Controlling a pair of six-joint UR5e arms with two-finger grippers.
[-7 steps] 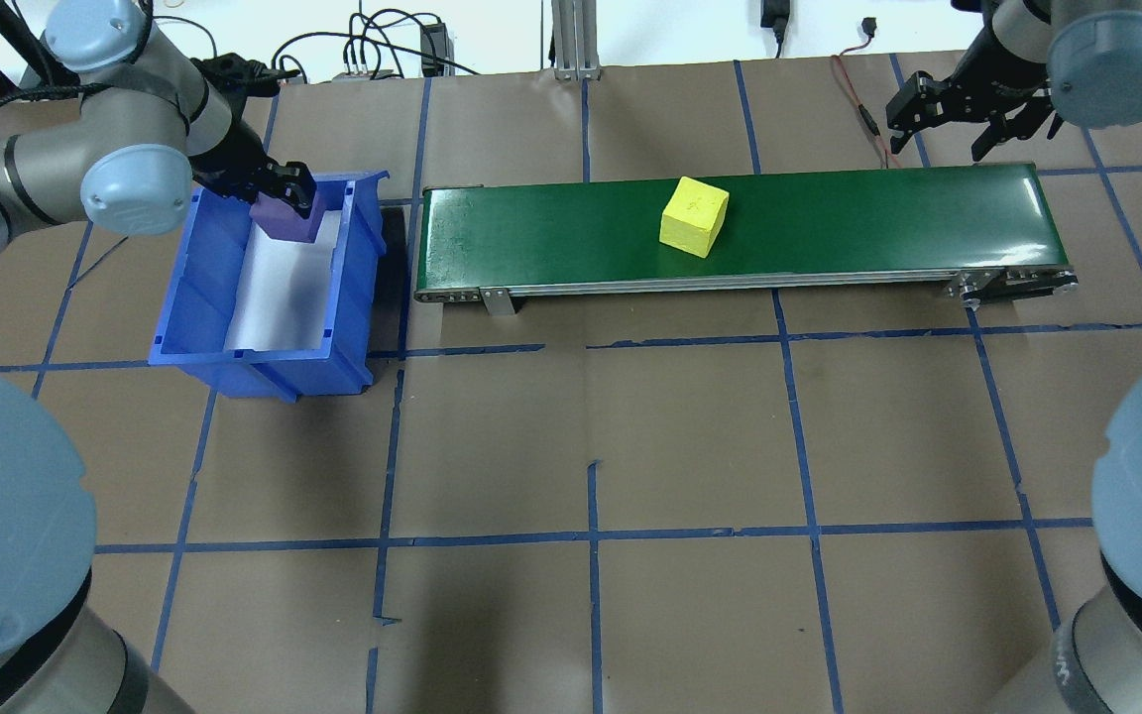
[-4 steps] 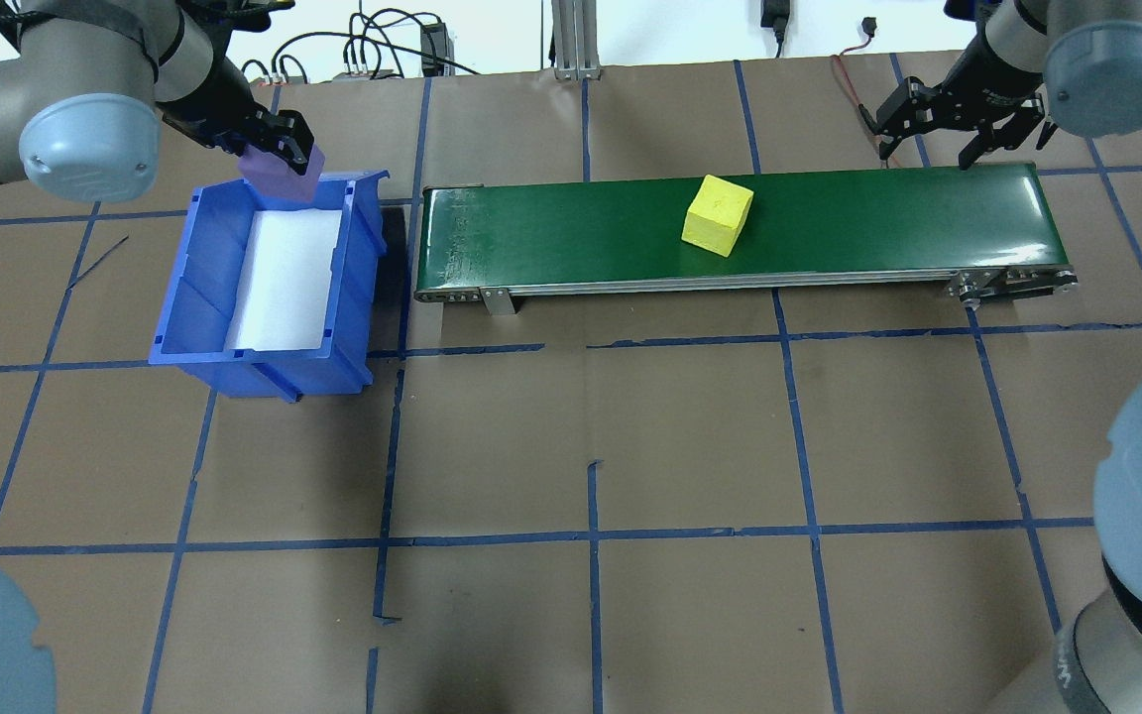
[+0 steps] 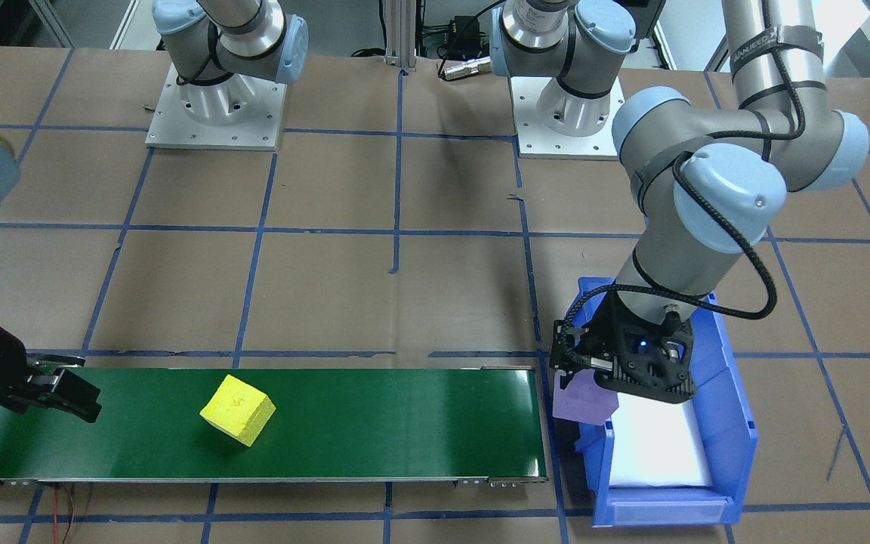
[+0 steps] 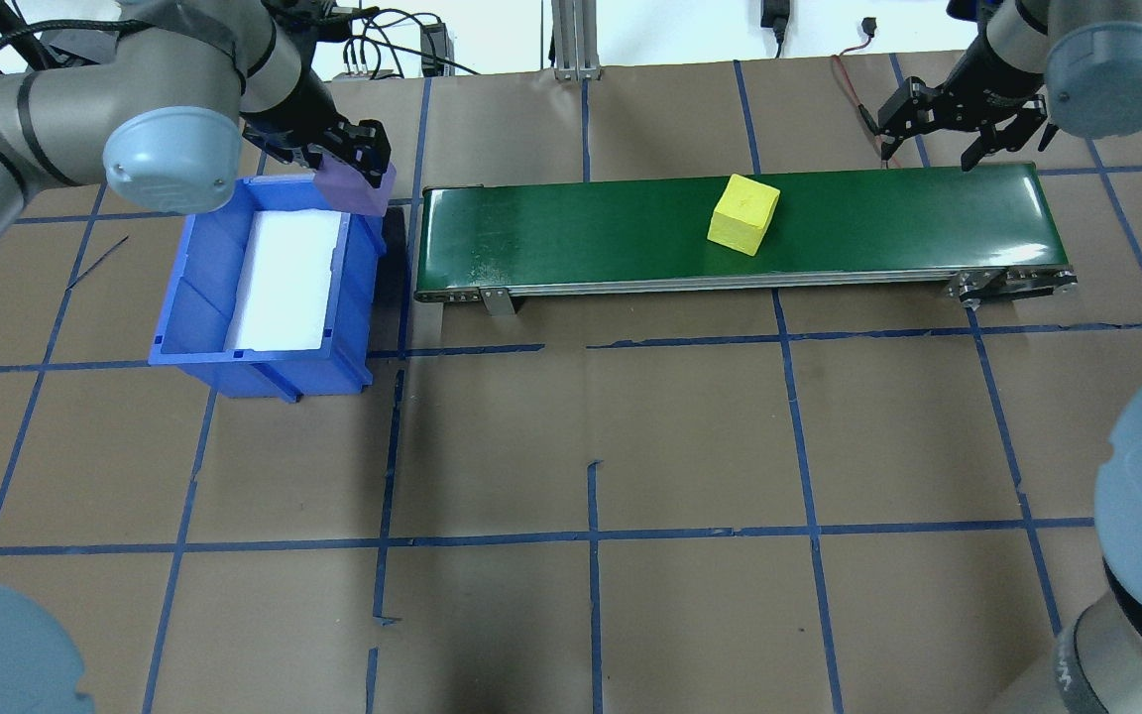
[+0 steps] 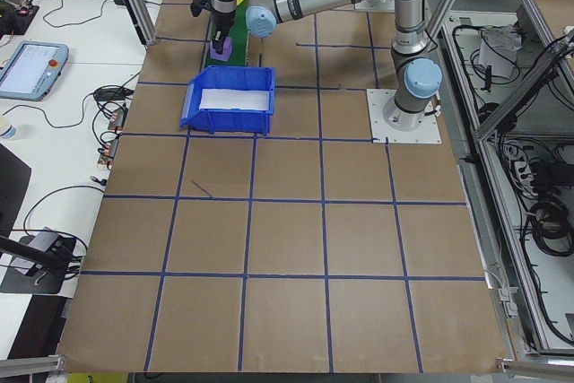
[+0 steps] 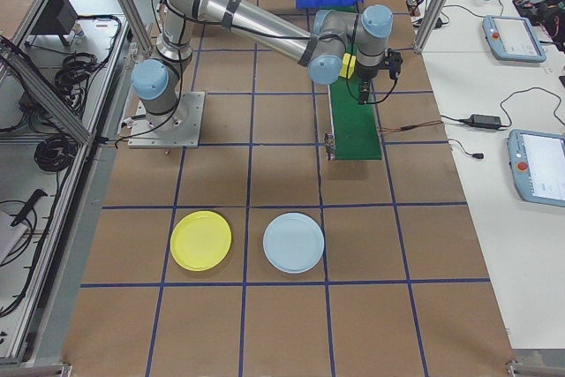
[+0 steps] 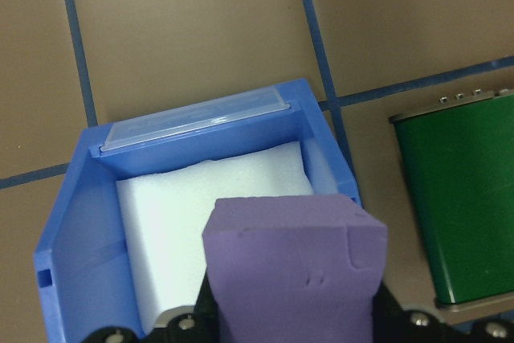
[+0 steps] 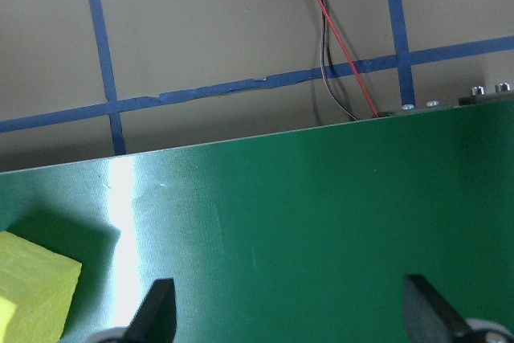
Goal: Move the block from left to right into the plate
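Overhead view: left hand clamped on the purple block, carried above the belt-side corner of the blue bin, not in it.
Left wrist view: purple block sits square between the fingers, white liner and bin wall below it, green belt end off to one side.
Conveyor: green belt just beside the bin, small gap between them.
Yellow block: yellow block lies on the belt, right of the middle, turned a bit askew to the belt edges.
Right hand: right hand spread wide and empty, hanging over the far edge of the belt near its right end; fingers straddle bare belt, yellow block at that view's lower left corner.
Plate: yellow plate on the tabletop well away from the belt, just beside a pale blue plate; shows whole only in the exterior right view.
Step, my read: left arm is taking the purple block to the belt's left end.
Do it well: clear the bin wall first, lower onto the belt mid-width, faces parallel to the edges, let go low so it doesn't tumble.
Right side: line the fingers up with the yellow block's flat faces before closing, since it sits rotated.
Risk: dropping too near the belt edge or the gap at the bin.
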